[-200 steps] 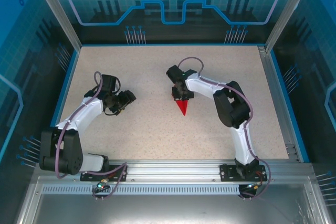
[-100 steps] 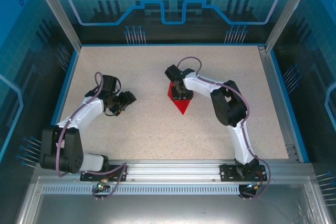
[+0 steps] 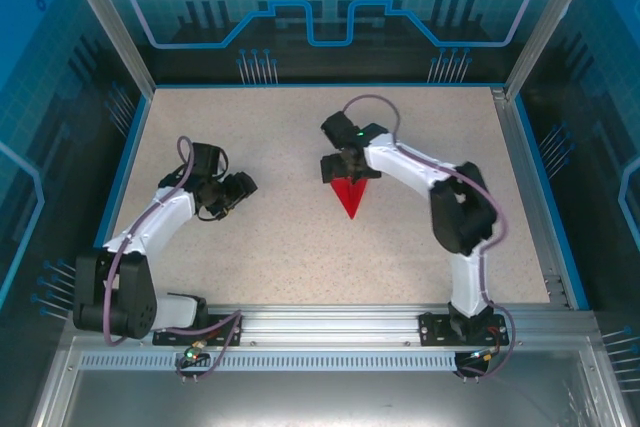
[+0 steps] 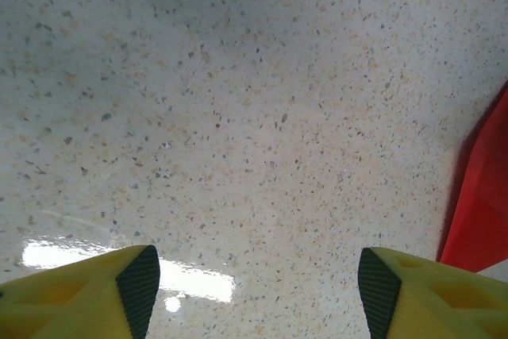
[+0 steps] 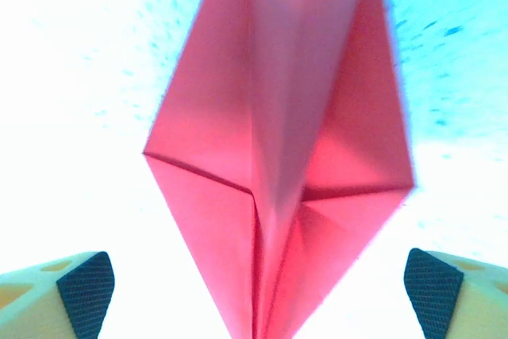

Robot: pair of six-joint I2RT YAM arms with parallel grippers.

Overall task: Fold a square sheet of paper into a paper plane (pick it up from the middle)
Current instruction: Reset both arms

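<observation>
On the speckled beige table (image 3: 260, 237), ringed by blue panels (image 3: 330, 7), the paper plane (image 3: 349, 197) lies under the right gripper (image 5: 258, 283), its jaws spread wide, while the left gripper (image 4: 254, 275) stands open and empty.

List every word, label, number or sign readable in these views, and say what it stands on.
None can be read.
The paper plane is plain red, unmarked.
The table shows only speckles.
The blue back panel carries a gear outline and line patterns, no letters or numbers.

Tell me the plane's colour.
The plane is plain bright red, best seen in the right wrist view.
</observation>
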